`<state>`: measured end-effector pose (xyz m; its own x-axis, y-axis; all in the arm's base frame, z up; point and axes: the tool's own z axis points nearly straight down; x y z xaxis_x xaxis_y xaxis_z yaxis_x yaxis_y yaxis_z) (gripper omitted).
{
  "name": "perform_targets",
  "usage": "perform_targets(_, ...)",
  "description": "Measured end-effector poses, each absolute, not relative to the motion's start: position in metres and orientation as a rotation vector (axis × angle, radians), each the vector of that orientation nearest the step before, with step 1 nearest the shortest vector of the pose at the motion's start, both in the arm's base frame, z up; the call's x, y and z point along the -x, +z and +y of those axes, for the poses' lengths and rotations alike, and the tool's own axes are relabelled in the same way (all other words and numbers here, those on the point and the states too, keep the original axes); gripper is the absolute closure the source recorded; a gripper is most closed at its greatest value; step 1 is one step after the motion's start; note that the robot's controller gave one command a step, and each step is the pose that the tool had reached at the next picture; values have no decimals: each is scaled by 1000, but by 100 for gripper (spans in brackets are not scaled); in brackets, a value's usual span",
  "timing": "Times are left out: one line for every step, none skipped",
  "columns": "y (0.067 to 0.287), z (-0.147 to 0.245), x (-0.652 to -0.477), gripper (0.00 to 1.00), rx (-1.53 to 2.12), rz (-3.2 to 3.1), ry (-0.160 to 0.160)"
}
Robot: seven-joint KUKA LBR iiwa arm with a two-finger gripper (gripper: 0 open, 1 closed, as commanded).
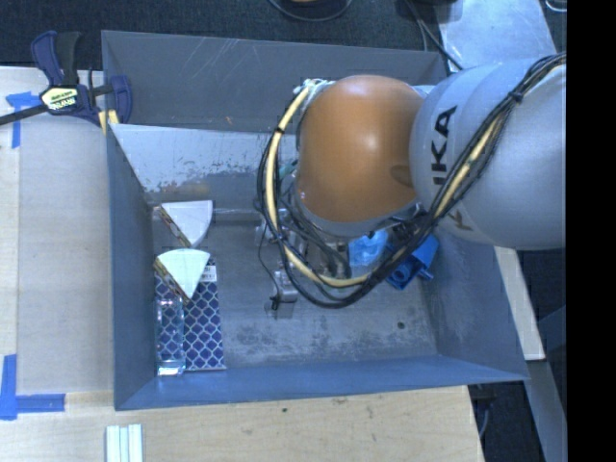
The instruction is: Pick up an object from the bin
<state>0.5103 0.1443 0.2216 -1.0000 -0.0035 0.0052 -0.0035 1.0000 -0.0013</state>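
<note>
My gripper (283, 296) hangs low over the bare floor in the middle of the bin, mostly hidden beneath the arm's orange dome and cables. It is in front of no loose thing, and I see nothing in it. Just right of it, a blue plastic object (416, 261) lies on the floor, partly covered by the cables. To its left lie a white wedge-shaped piece (186, 269) and, behind that, a second white wedge (191, 219). A flat pack with a blue-and-white scale pattern (197, 333) lies in the front left corner, about a hand's width from the gripper.
The arm reaches in from the right and covers the back right of the bin. The sloping bin walls close in on all sides. Open floor stretches along the front from the patterned pack to the right wall.
</note>
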Motion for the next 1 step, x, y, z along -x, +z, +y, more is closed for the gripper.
perform_targets(226,143,-512,0,1,-3144,-1)
